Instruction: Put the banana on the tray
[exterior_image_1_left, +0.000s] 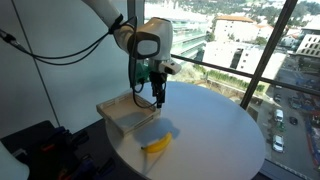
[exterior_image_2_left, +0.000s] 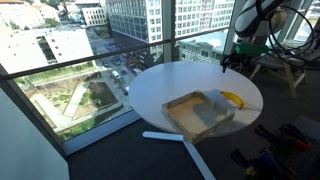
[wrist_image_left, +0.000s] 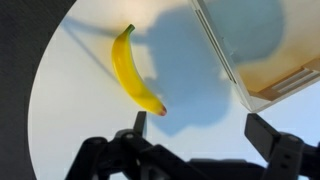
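We see the banana (wrist_image_left: 135, 72) lying on the round white bench (exterior_image_1_left: 222, 118), outside the wooden tray (exterior_image_1_left: 120, 112). In the wrist view, the tray sits near the banana, toward three o'clock. Our jaws hang wide apart and empty above the bench, with the banana around ten o'clock from their gap.

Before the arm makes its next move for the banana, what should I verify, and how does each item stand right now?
1. Gripper open, nothing between the jaws: ok.
2. Banana lying free on the table, outside the tray: ok.
3. Banana centred between the fingers in the wrist view: not ok, it lies off to one side.
4. Room in the tray: ok, nothing seen inside it.
5. Clearance from the tray rim on the way down: cannot tell.
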